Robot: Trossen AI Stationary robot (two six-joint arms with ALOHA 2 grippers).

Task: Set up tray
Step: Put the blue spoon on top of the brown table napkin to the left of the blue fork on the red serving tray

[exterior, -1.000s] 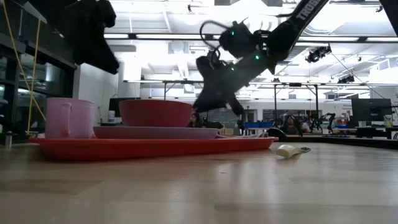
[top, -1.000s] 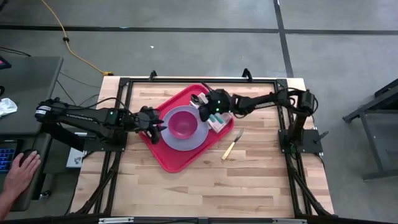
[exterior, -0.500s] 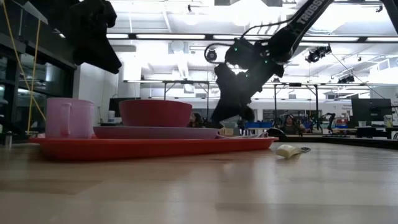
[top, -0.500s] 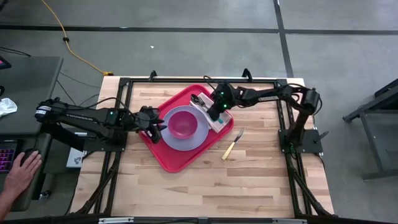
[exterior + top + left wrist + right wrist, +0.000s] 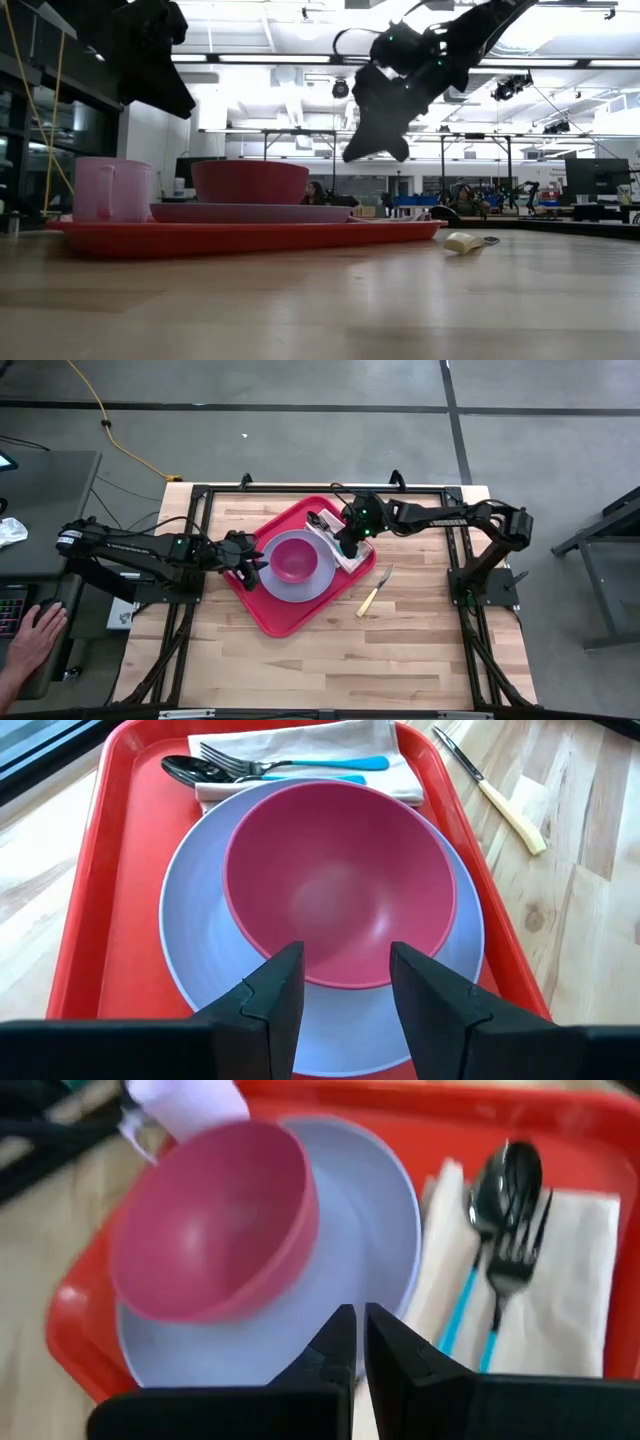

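- Wood tabletop (image 5: 330,650) first, bare planks nearest the low cam; workshop room w/ ceiling lights behind.
- Knife (image 5: 372,592) w/ pale handle lies on the wood just beside the tray's right rim, not on the tray yet.
- Tray (image 5: 262,612), red, sits mid-table at an angle. On it: lavender plate (image 5: 315,582), red bowl (image 5: 292,560) on the plate, pink cup (image 5: 112,189) at the left end.
- Napkin (image 5: 560,1310) on the tray's right side, fork (image 5: 512,1270) and spoon (image 5: 510,1180) w/ blue handles on top.
- My right gripper (image 5: 347,547) hangs above the napkin area, clear of it, fingers pressed shut, nothing held.
- My left gripper (image 5: 345,1005) hovers over the tray's left end near the cup, fingers partly open, empty.
- Likely next: the knife. To do it well I'd come down w/ right jaws across the handle, lift level, lay it parallel to fork & spoon w/o nudging them.
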